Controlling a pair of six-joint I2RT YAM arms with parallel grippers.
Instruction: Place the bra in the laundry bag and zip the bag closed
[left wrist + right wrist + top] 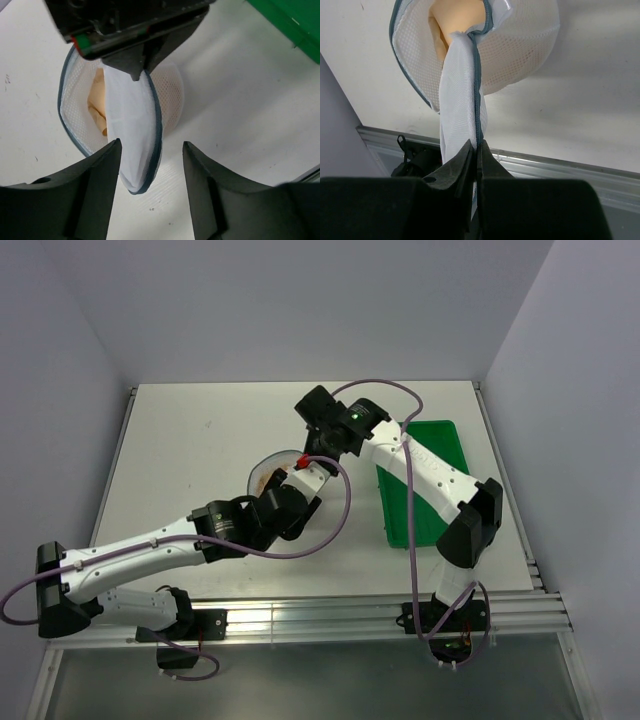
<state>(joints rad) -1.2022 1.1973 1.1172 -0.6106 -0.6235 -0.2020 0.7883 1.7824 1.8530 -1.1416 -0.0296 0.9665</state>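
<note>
Bra (96, 102) sits inside the laundry bag (170, 95); zip not yet closed.
Left jaws (151, 150) stand apart astride the flap's (130, 125) tip, gripping nothing; they should close squarely on the zipper rim (478, 90); right jaws (476, 147) pinch that rim taut, bra beyond them; one bra, one bag, one green tray (290, 20), two jaws.

Left tool (151, 145) open, fingers apart; right tool (476, 149) tight on the laundry bag (520, 45); both arms outstretched.
</note>
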